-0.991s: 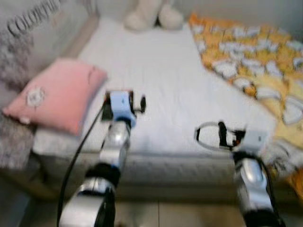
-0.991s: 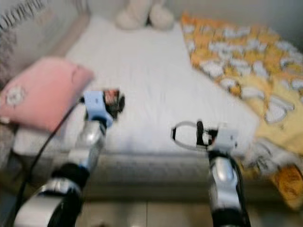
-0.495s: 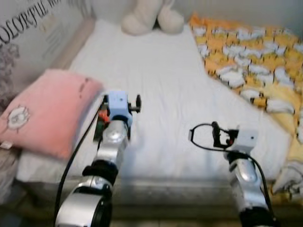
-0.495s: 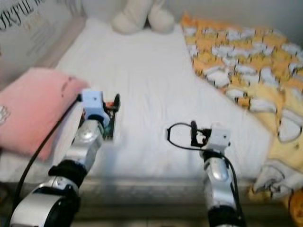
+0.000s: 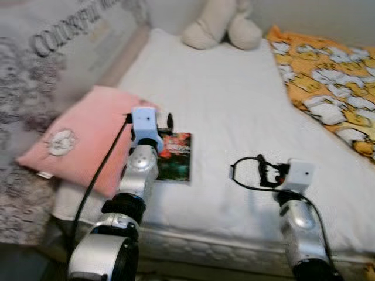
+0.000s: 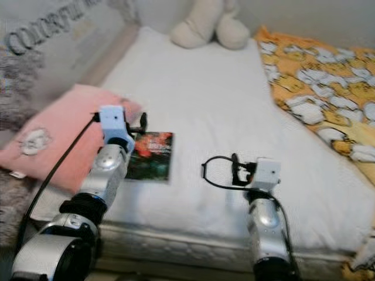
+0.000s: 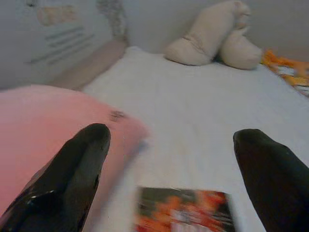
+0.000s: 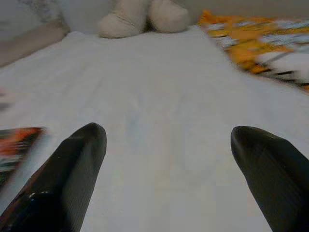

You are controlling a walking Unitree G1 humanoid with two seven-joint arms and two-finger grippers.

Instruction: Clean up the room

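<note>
A dark book [image 5: 174, 156] with a red and orange cover lies flat on the white bed [image 5: 234, 105], right next to a pink pillow [image 5: 82, 137]. My left gripper [image 7: 172, 134] hangs open well above the book's [image 7: 181, 212] near end, with nothing between its fingers [image 7: 82, 159]. Over bare sheet near the bed's front edge, my right gripper [image 8: 167, 131] also stands open and empty, to the right of the book.
A beige plush toy [image 5: 222, 26] sits at the head of the bed. An orange and yellow patterned blanket [image 5: 331, 64] covers the bed's right side. A grey printed fabric panel [image 5: 53, 52] rises along the left side, behind the pillow.
The view has shifted as I moved closer to the bed. The book, half hidden under my left gripper half a second ago, now lies flat in plain sight on the sheet.
</note>
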